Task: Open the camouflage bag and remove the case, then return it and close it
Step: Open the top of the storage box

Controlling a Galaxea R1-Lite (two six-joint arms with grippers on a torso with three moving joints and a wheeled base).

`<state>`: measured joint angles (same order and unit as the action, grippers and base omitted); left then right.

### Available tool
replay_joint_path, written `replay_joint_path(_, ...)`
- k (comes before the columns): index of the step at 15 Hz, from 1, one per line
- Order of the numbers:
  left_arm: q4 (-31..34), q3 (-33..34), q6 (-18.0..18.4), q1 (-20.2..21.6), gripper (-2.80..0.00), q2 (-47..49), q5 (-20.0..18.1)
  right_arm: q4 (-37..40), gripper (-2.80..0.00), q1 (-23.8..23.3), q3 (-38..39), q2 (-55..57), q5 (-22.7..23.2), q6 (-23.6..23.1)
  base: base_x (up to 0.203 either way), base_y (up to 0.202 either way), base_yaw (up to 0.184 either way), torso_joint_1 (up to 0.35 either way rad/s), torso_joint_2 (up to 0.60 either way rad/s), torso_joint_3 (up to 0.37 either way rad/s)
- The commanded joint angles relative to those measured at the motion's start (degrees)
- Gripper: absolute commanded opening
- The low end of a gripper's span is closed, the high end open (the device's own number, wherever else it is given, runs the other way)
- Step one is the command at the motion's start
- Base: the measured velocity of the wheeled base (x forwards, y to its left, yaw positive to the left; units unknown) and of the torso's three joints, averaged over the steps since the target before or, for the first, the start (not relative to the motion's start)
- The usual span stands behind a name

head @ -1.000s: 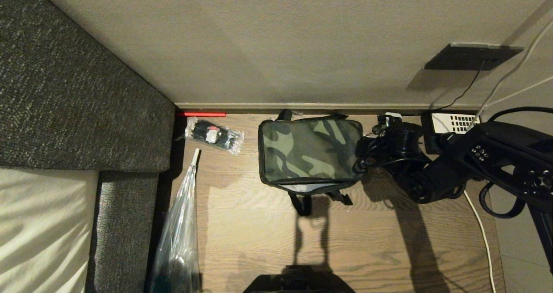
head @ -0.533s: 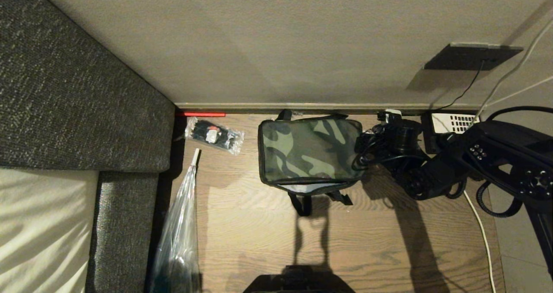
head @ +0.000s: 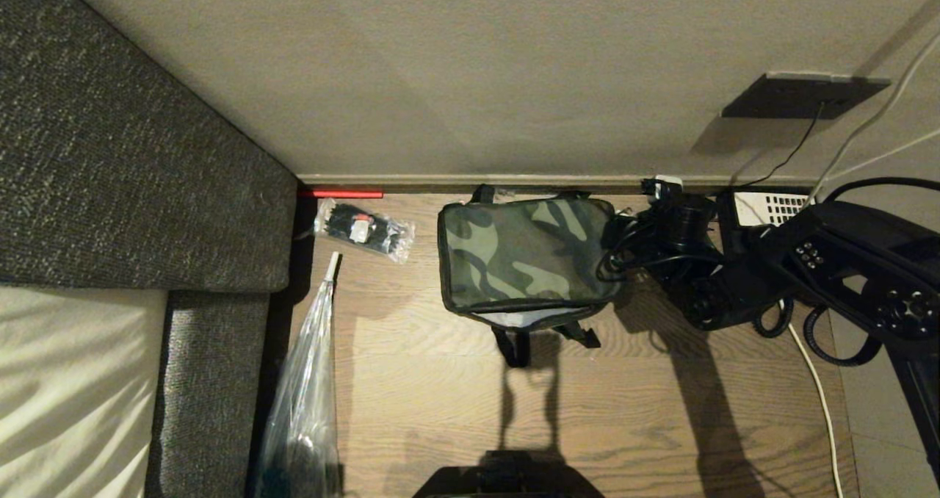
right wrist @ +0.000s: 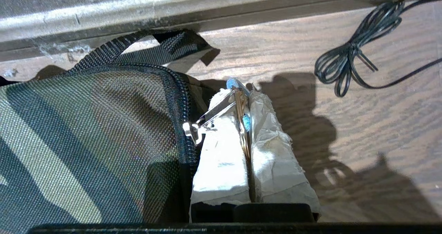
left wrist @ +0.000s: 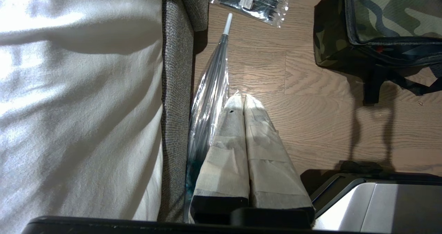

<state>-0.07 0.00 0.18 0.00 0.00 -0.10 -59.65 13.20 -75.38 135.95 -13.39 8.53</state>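
The camouflage bag (head: 525, 252) lies flat on the wood floor against the baseboard, lid up; it also shows as the bag (right wrist: 86, 134) in the right wrist view and the bag (left wrist: 386, 16) in the left wrist view. My right gripper (right wrist: 241, 92) is at the bag's right side near its far corner, shut on the metal zipper pull (right wrist: 210, 115), which runs taut from the slider on the black zipper. In the head view the right gripper (head: 620, 241) touches the bag's right edge. The case is hidden. My left gripper (left wrist: 243, 99) hangs parked over the floor, shut and empty.
A clear packet with black contents (head: 363, 230) lies left of the bag, with a plastic-wrapped umbrella (head: 308, 380) along the grey sofa (head: 132, 175). A white box with black slots (head: 771, 208), a white cable (head: 815, 380) and a coiled black cable (right wrist: 348, 65) lie to the right.
My right gripper has moved along the bag's right side towards the wall with the zipper pull in it. The bag's right end has shifted slightly. The left arm has not moved.
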Motion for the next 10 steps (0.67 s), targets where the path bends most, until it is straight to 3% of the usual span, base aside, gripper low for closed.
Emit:
replay_joint_path(1,-0.01,0.0,-0.01,0.0,-2.8,0.0,0.01,-0.29,-2.8,-0.19,-0.21,0.01,-0.06,-0.01,0.0,0.0,0.0,0.0,0.0,0.0)
replay_joint_path(10,-0.01,0.0,-0.01,0.0,-2.8,0.0,0.01,0.55,-2.8,-0.9,1.08,-0.42,-0.24,-1.5,0.0,0.0,0.0,0.0,0.0,0.0)
